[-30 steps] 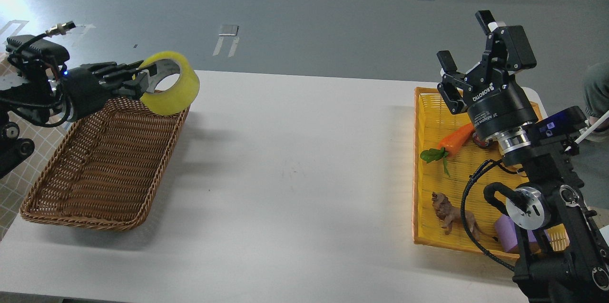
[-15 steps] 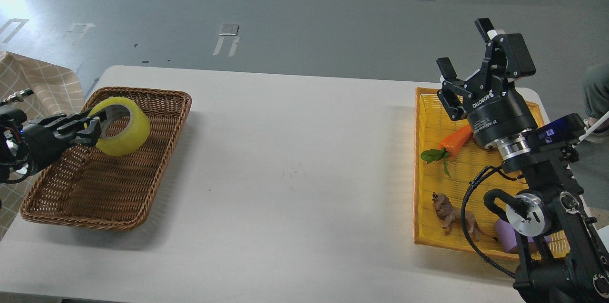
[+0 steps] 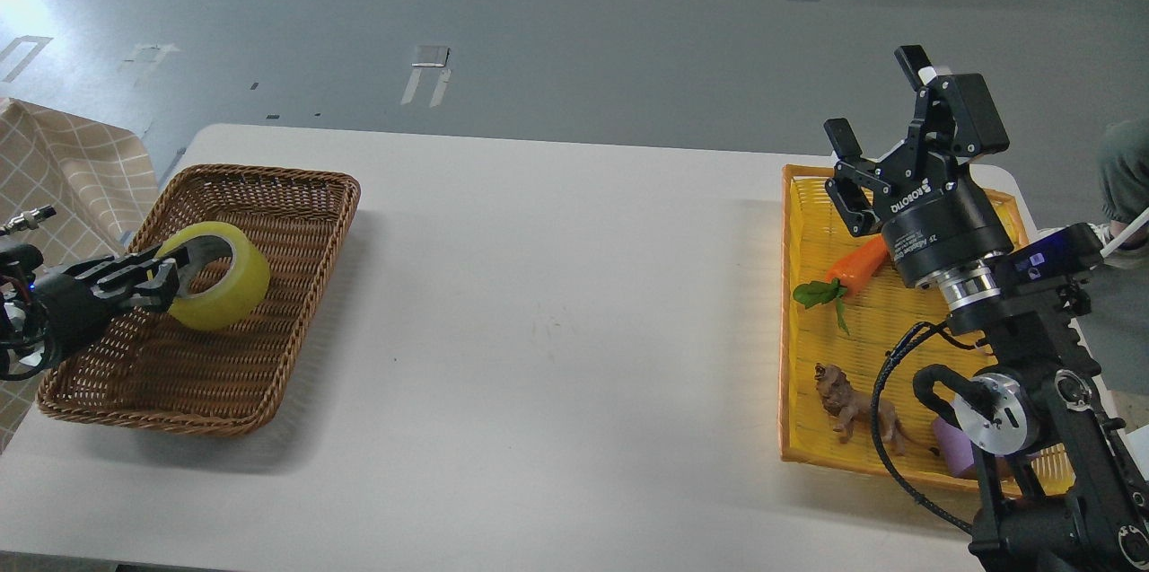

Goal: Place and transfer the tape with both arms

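Tape (image 3: 218, 278) sits gripped by the left gripper (image 3: 171, 282) inside the wicker basket (image 3: 269, 321) near the desk's left edge; the right gripper (image 3: 875, 136) gapes empty.

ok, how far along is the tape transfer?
Nearly done. The glossy yellow packing tape roll is already across the white table, low inside the brown wicker basket. In hand: the left gripper is shut on its rim, not released. The right gripper is open and empty above the yellow plastic tray. Left: release and retract.
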